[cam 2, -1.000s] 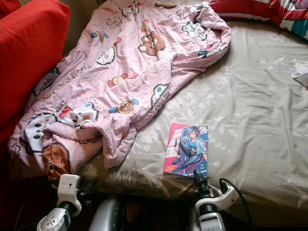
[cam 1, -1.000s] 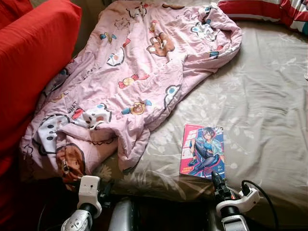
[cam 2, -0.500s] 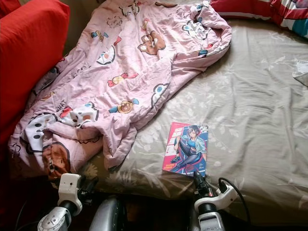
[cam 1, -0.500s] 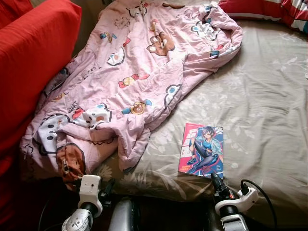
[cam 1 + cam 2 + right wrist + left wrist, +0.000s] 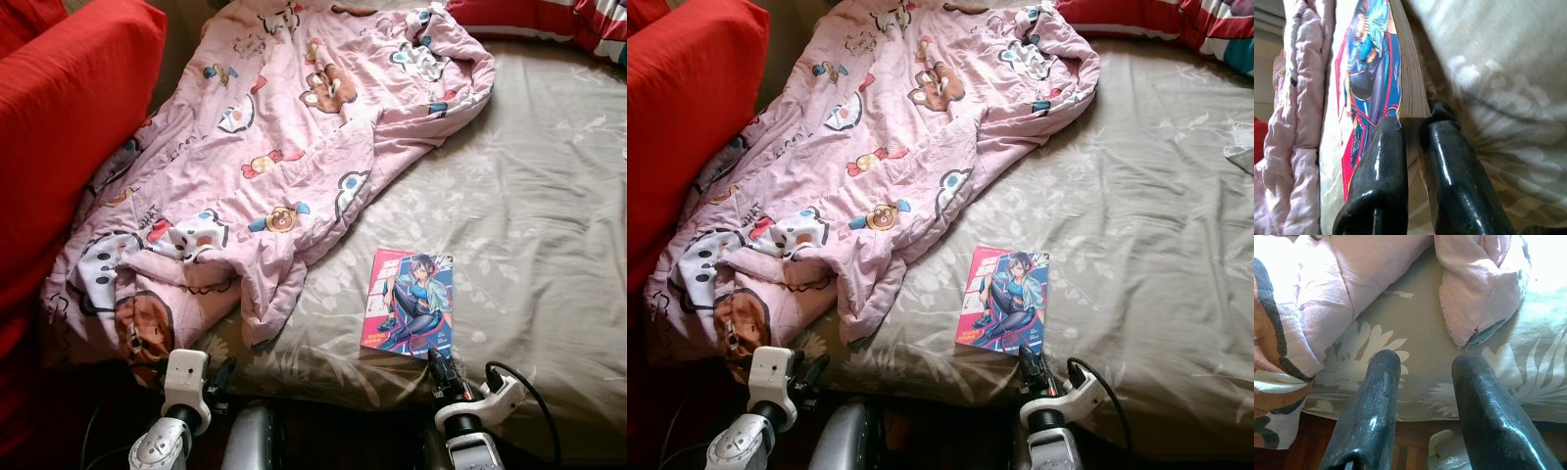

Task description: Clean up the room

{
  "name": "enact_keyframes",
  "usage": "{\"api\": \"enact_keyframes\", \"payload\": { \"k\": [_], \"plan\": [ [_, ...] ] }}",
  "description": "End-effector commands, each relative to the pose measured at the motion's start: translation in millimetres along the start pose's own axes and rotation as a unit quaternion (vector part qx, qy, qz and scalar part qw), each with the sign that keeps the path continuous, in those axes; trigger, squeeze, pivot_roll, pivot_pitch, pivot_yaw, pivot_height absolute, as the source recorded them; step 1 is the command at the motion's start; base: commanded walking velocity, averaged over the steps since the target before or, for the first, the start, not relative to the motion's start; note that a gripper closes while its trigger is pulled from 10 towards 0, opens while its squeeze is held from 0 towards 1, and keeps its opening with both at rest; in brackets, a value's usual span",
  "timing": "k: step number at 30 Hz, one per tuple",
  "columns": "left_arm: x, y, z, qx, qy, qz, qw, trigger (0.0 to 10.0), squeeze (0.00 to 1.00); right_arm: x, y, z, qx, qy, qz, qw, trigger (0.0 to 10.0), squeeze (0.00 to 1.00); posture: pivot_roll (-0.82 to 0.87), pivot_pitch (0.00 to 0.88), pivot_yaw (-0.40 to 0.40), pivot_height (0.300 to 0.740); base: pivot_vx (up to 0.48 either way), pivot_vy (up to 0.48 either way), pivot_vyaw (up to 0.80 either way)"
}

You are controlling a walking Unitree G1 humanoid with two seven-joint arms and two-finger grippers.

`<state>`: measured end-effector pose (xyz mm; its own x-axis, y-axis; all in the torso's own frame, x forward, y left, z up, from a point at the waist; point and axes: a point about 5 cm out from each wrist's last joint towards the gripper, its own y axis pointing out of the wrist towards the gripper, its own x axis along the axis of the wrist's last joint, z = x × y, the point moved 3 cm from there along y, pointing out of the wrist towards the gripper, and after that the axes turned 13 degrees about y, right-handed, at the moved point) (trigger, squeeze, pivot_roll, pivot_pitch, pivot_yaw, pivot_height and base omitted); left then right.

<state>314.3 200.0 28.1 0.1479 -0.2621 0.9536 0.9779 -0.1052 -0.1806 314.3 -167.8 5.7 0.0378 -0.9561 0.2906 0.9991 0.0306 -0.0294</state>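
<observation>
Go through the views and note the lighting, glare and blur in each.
Eye views: sharp, warm side light on the blanket and book; floor at the bed's foot in deep shadow. Left wrist view: blown-out glare in one corner, left gripper open. Right wrist view: sheet beyond the book soft and washed out, right gripper at the book's corner.

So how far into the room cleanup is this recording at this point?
Early on; nothing looks tidied yet. In hand: the right tool has its fingers closed on the near corner of the comic book, which lies flat on the bed sheet. The left tool hangs open at the bed's edge, holding nothing. Left: the crumpled pink blanket is unfolded across the bed.
</observation>
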Motion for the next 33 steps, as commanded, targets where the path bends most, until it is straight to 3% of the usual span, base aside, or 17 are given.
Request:
{"api": "enact_keyframes", "payload": {
  "k": [1, 5, 6, 11, 18, 22, 28, 33],
  "plan": [
    [-13, -6.3, 0.3, 0.004, -0.003, 0.022, 1.0, 10.0, 0.0, -2, -3.6, 0.3, 0.003, -0.027, -0.002, 1.0, 0.0, 0.0, 0.01, 0.288, 0.132, 0.585, 0.0, 0.0, 0.0],
    [-12, -3.5, -1.9, 0.004, -0.006, 0.022, 1.0, 10.0, 0.0, 4, -1.8, 12.3, 0.026, -0.083, -0.015, 0.996, 0.0, 0.0, -0.01, 0.27, 0.12, 0.585, 0.0, 0.0, 0.0],
    [-12, -2.6, -2.8, 0.004, -0.007, 0.022, 1.0, 10.0, 0.0, 6, -1.1, 17.9, 0.033, -0.119, -0.017, 0.992, 0.0, 0.0, -0.01, 0.267, 0.118, 0.585, 0.0, 0.0, 0.0],
    [-12, -0.3, -6.1, 0.004, -0.011, 0.022, 1.0, 10.0, 0.0, 12, 0.3, 35.6, 0.058, -0.162, -0.034, 0.984, 0.0, 0.0, -0.03, 0.243, 0.102, 0.585, 0.0, 0.0, 0.0],
    [-12, 1.8, -9.7, 0.006, -0.016, 0.022, 1.0, 10.0, 0.0, 17, 1.0, 45.6, 0.061, -0.174, -0.043, 0.982, 0.0, 0.0, -0.05, 0.221, 0.085, 0.585, 0.0, 0.0, 0.0],
    [-13, 1.6, -12.1, 0.007, -0.019, 0.021, 1.0, 10.0, 0.0, 13, -9.3, 16.0, -0.02, -0.139, -0.035, 0.989, 0.0, 0.0, -0.04, 0.221, 0.077, 0.585, 0.0, 0.0, 0.0],
    [-16, -0.2, -10.6, 0.011, -0.019, 0.023, 0.999, 10.0, 0.0, 3, -21.7, -12.1, -0.1, -0.129, -0.015, 0.987, 0.0, 0.0, -0.04, 0.236, 0.073, 0.585, 0.0, 0.0, 0.0],
    [-18, -1.7, -12.4, 0.012, -0.019, 0.025, 0.999, 10.0, 0.0, 3, -35.4, -34.1, -0.168, -0.061, -0.042, 0.983, 0.0, 0.0, -0.04, 0.248, 0.071, 0.585, 0.0, 0.0, 0.0]
  ]
}}
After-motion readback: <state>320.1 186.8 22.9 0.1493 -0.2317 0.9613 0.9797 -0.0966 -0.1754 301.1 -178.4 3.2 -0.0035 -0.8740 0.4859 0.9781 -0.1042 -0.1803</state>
